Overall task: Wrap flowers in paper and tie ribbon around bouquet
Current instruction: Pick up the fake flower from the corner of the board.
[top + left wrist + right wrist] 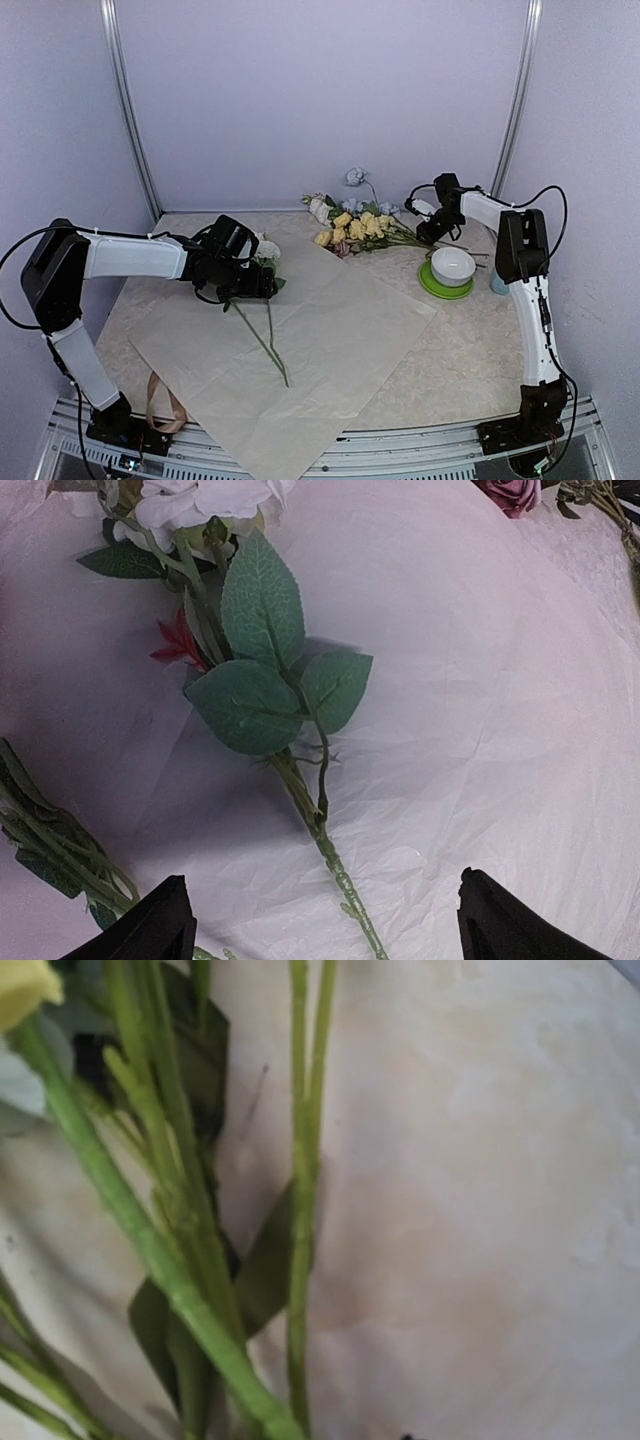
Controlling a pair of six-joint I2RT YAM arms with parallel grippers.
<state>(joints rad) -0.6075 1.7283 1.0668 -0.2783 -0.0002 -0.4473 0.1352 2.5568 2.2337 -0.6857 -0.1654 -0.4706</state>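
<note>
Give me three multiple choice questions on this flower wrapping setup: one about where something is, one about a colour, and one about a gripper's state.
1. Where does the ribbon lie?
A. across the far bunch
B. inside a dish
C. at the near left edge of the table

2. What colour is the plate under the white bowl?
A. green
B. red
C. black

3. How is the left gripper?
A. shut on a stem
B. open above the single flower
C. out of view

Answers: C, the tan loops sit at that edge. A, a green rim shows around the bowl. B, its fingers stand wide apart in the left wrist view, and the stem lies free on the sheet.
</note>
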